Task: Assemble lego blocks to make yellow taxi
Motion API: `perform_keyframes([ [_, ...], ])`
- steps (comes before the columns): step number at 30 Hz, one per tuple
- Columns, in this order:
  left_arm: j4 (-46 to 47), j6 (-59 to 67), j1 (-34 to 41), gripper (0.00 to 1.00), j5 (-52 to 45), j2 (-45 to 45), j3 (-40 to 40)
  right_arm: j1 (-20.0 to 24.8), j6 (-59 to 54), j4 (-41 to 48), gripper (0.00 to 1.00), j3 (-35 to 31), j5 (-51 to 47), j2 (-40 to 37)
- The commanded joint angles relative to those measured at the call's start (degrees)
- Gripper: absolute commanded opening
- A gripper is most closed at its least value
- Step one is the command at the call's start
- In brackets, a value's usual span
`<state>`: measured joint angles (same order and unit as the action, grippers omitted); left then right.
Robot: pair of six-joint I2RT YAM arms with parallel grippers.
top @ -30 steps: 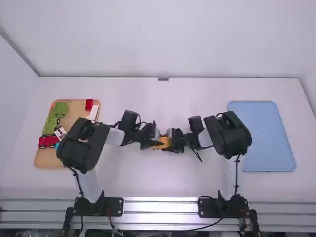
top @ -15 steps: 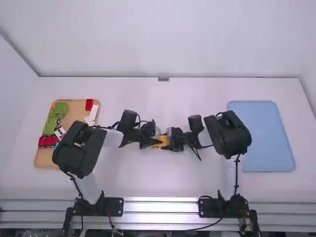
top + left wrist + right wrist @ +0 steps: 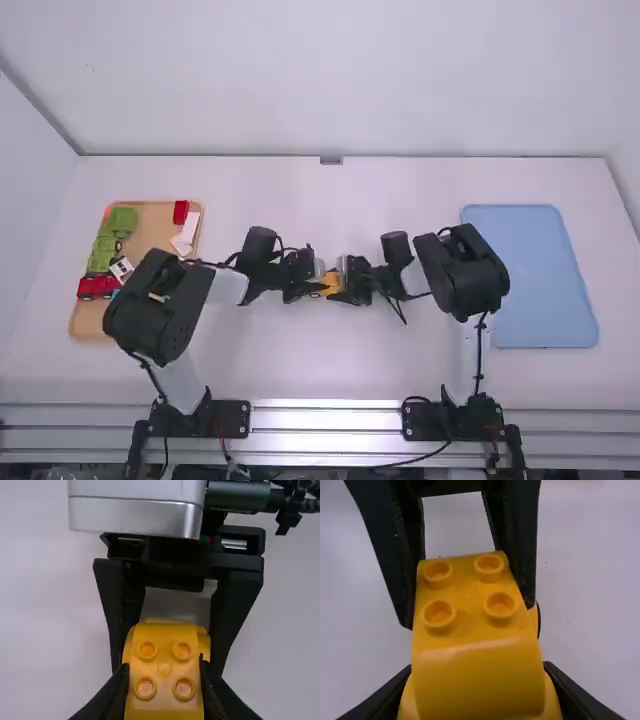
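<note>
At mid-table in the high view, my left gripper (image 3: 316, 288) and right gripper (image 3: 345, 283) meet from opposite sides at the yellow blocks (image 3: 331, 284). In the left wrist view, my left gripper (image 3: 164, 667) is shut on the sides of the upper yellow block (image 3: 164, 670), which has round studs; a wider yellow base (image 3: 204, 642) lies beneath. The right wrist view has my right gripper (image 3: 480, 672) shut on the wider base (image 3: 551, 700), under the upper block (image 3: 470, 615) with its curved end. Whether the two pieces are fully pressed together I cannot tell.
A wooden tray (image 3: 90, 325) on the left holds green blocks (image 3: 104, 250), red blocks (image 3: 98, 287) and a white block (image 3: 185, 235), partly behind the left arm. On the far right lies a blue tray (image 3: 530, 280).
The left arm's elbow has shifted a little to the left, while its gripper remains almost in place at the yellow blocks. The right arm has kept still.
</note>
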<state>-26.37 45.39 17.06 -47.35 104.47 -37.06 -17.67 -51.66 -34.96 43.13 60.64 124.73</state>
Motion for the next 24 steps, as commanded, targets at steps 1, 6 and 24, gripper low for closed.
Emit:
perform_keyframes([
  [1,1.8,0.6,-1.4,0.02,0.9,2.3,1.8,0.8,-1.3,1.2,0.43,1.1,-0.2,0.5],
  [6,6.8,4.5,-5.4,0.02,-4.7,2.3,-0.3,0.8,-2.6,2.8,0.43,1.0,-0.3,0.5],
  [24,3.9,6.5,-6.0,0.02,-16.3,7.2,-3.4,0.8,-2.7,2.7,0.43,1.2,1.5,0.5],
])
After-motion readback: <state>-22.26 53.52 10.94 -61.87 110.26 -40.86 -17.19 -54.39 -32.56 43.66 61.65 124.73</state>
